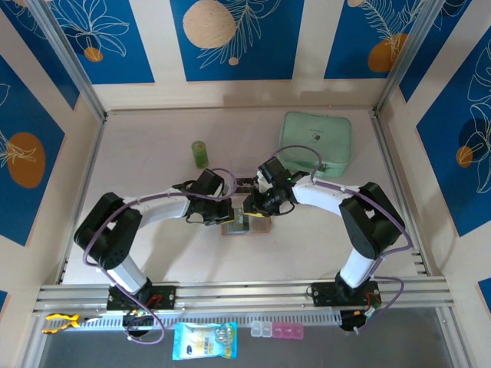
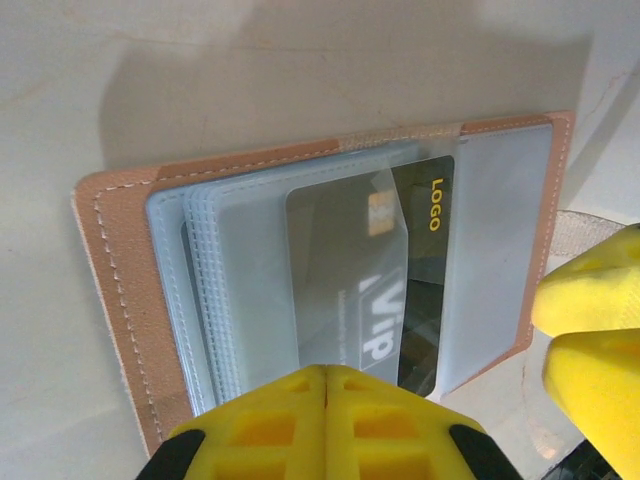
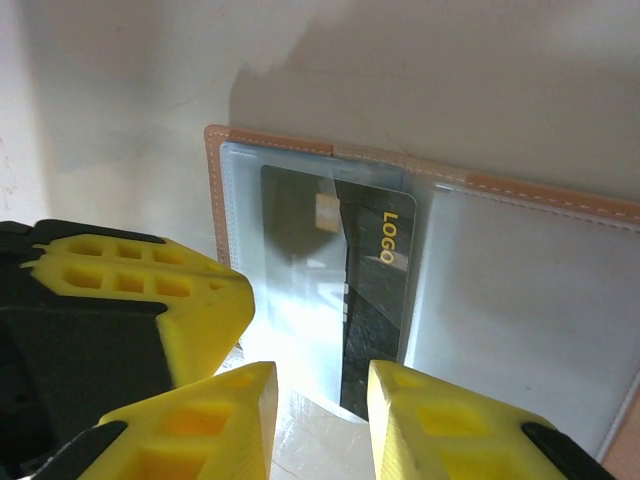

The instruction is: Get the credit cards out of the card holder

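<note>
So the card holder (image 2: 118, 270) is lying open on the surface (image 1: 161, 253), right in the middle where the two arms are meeting. Its salmon-tan leather is facing down and the clear sleeves are facing up. A dark credit card (image 2: 428, 240) with a yellow LOGO print and VIP lettering is sitting in one of those sleeves.

The left end effector (image 2: 325, 425) is clenching fully, fingers pressing flat together at the near edge of the sleeves. Can't tell if it's actually pinching any plastic.

The right end effector (image 3: 322, 425) is hanging at the holder's other edge, partly released, showing a plain gap between its fingers, with the card's lower corner pointing into that gap.

A mint-green pouch (image 1: 316, 143) and a small green cylinder (image 1: 199, 153) are sitting farther back, well apart from the holder.
</note>
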